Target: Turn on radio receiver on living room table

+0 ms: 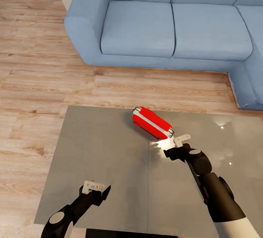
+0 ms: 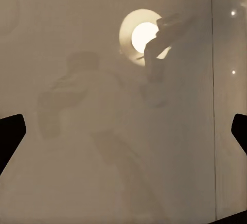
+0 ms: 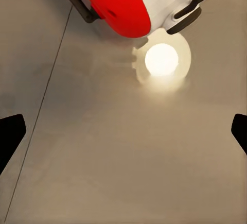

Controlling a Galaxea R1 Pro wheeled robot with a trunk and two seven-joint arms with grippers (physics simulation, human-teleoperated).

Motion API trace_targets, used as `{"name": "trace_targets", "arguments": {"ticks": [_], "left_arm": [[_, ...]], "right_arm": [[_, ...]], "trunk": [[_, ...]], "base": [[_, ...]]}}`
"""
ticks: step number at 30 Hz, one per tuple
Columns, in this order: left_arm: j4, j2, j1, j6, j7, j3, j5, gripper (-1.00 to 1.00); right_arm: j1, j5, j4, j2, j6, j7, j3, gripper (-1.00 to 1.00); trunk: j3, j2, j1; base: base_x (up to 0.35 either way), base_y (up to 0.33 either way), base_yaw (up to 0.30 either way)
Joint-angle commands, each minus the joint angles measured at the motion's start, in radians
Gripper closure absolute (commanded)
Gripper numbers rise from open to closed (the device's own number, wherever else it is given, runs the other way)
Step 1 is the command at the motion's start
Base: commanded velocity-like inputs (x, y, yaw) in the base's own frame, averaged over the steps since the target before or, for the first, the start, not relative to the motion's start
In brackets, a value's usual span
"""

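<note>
The living room has a pale wood floor (image 1: pixel 36 84) and a big blue sofa (image 1: pixel 164 26). In front of the sofa is the low table (image 1: pixel 102 165) with a shiny grey top. The lamp's glow (image 3: pixel 161 59) is shining back from it.

The red radio receiver (image 1: pixel 151 123) is lying near the middle of the table, toward the sofa side. It is lying at a slant, with a white stripe along it.

The right gripper (image 1: pixel 174 143) is hanging just beside the radio's near end. Its 2 fingers are spread wide apart and are holding nothing. The left gripper (image 1: pixel 95 187) is hanging over the table's near edge, well apart from the radio. Its fingers are spread apart too, with nothing in them.

The right arm is reaching for the radio, I think. To do this well, it should go slowly, or the radio may slide on the slick top. One fingertip should push the switch gently. I cannot tell where the switch is.
</note>
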Motion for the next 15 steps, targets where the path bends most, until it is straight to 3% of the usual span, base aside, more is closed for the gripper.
{"name": "trace_targets", "arguments": {"ticks": [1, 8, 15], "left_arm": [[0.0, 0.0, 0.0, 0.0, 0.0, 0.0, 0.0, -1.0], [0.0, 0.0, 0.0, 0.0, 0.0, 0.0, 0.0, -1.0], [0.0, 0.0, 0.0, 0.0, 0.0, 0.0, 0.0, -1.0]], "right_arm": [[0.0, 0.0, 0.0, 0.0, 0.0, 0.0, 0.0, -1.0], [0.0, 0.008, 0.0, 0.0, 0.001, -0.006, -0.002, -1.0], [0.0, 0.052, -0.005, 0.0, 0.003, -0.006, 0.0, -1.0]], "trunk": [[0.0, 0.0, 0.0], [0.0, 0.0, 0.0], [0.0, 0.0, 0.0]], "base": [[0.0, 0.0, 0.005], [0.0, 0.0, 0.001], [0.0, 0.0, 0.0]]}}
